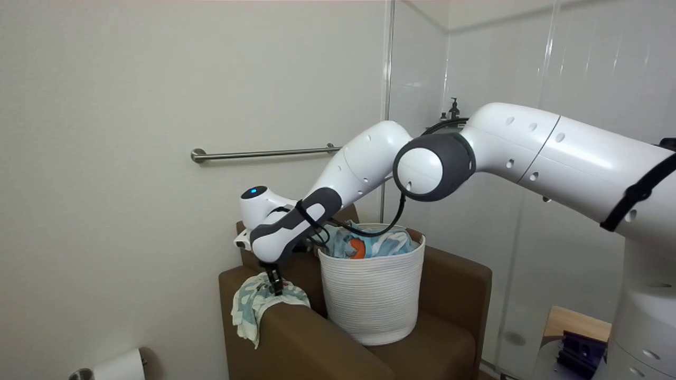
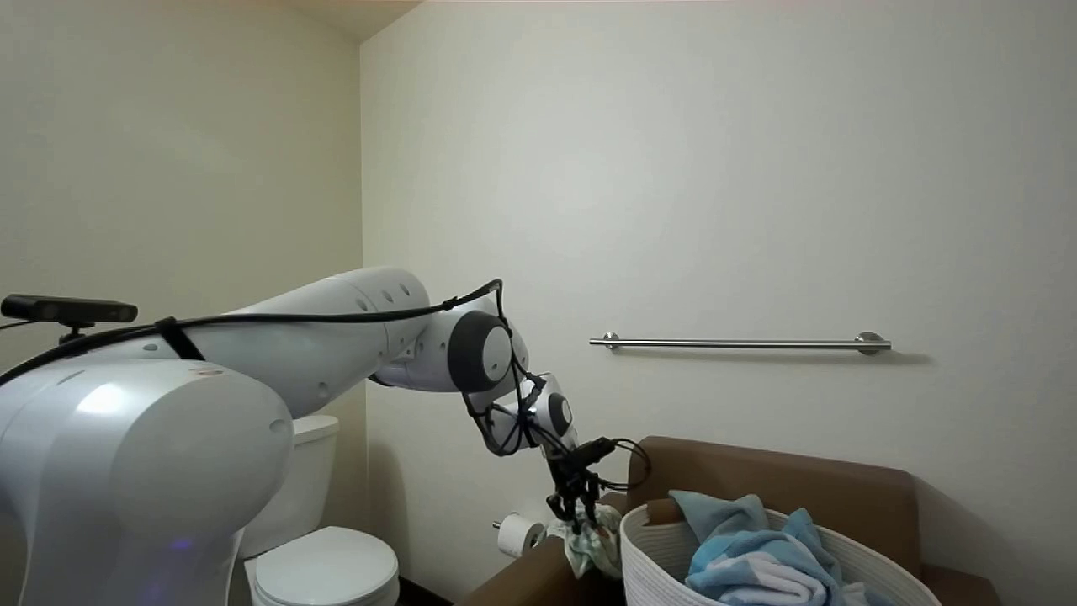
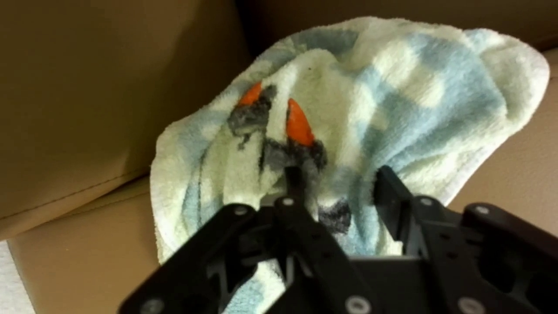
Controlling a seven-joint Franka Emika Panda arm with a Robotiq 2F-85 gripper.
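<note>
Closest to the lens in the wrist view is the black gripper, pointing down at a soft towel with cream, pale blue, gray and orange on it. Its two fingers stand apart, and towel shows in the gap between them; I cannot tell if both of them touch it. The towel lies bunched over the far end of the armrest of a brown chair, and one part hangs down the left, outer side. In both exterior views a white basket with blue cloths inside is on the right of the towel. It looks like the step now is getting a good hold. To do that well, the fingers should come together slowly around a thick fold, not just a bit of fuzz. The tips should sit low in the cloth but not poke hard into the armrest under it. A pinch near the middle of the heap seems best, so both sides hang evenly. Soft cloth can slip out, so a small, slow lift would be a good test. Straight up seems safer than sideways, since the basket is near enough to bump.
</note>
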